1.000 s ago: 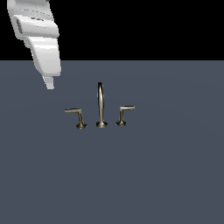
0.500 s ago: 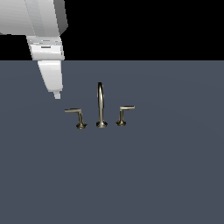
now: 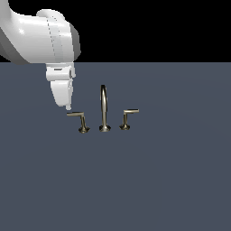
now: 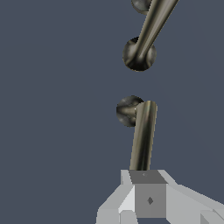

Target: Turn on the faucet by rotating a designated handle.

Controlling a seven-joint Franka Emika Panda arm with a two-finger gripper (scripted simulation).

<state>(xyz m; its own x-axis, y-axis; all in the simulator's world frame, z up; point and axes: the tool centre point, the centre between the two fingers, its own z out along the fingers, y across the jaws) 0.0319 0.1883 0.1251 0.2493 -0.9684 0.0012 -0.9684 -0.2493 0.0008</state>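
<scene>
One gripper [image 3: 68, 107] is now hanging just above the handle's [image 3: 77, 115] bar tip, having dropped from higher up; contact is nearing, jaws' state unclear.

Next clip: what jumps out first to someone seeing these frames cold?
The big white arm fills the exterior view's upper left, its gripper poised just above the free end of the designated handle. Beside it, on a bare grey surface, stand the tall arched spout and the shorter-barred handle.
</scene>
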